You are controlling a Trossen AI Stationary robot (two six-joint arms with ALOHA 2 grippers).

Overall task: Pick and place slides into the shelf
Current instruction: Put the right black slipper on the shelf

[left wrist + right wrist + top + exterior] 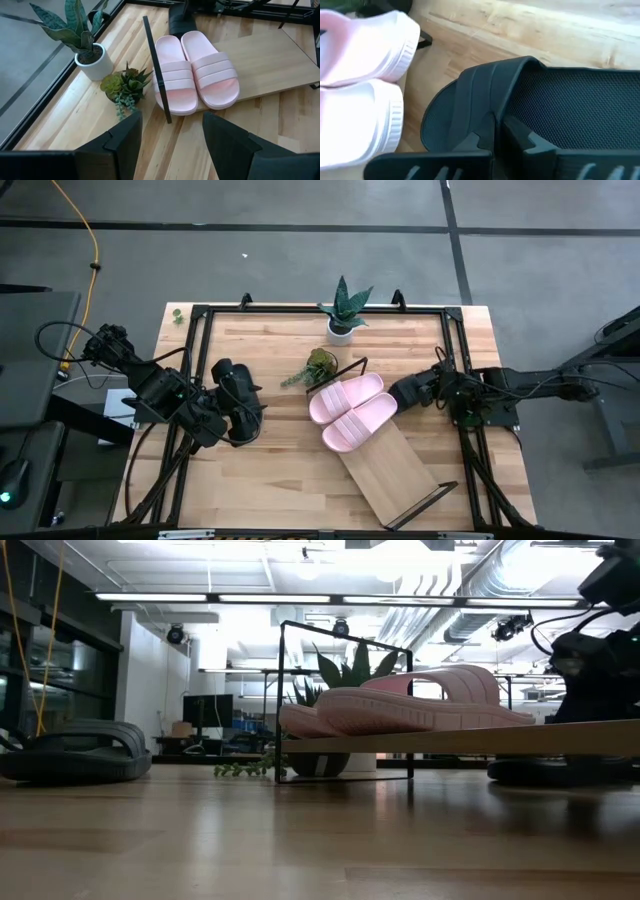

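Two pink slides (pixel 352 412) side by side on the shelf (pixel 395 465), at the end nearest the plants, touching each other along their length. Toes hanging slightly past the board edge in the left wrist view (pixel 192 75). Shelf set slantwise across the middle of the bench (pixel 270 350), with a thin black wire frame (pixel 156 70) rising just beside the outer pink slide and another frame (pixel 420 505) at the far end of the board. Rest of the board bare.

Left tool (pixel 171 120) released, fingers (pixel 131 131) partly open with nothing between them, pointing toward the pink pair from the left part of the bench (pixel 240 415). One black slide (pixel 75 752) flat on the bench on that same side, well apart from the shelf. Hard to separate from the dark arm in the high view.

Right tool (pixel 495 145) (pixel 408 392) low at the right edge of the shelf, pressed close over the strap of the second black slide (pixel 560 105). Clenched on the strap. This black slide down at bench level (pixel 545 770), just beside the heels of the pink pair (pixel 365 75).

Behind the shelf, a spiky plant in a white pot (pixel 343 315) near the back edge, and a small succulent (pixel 318 367) just beside the wire frame.
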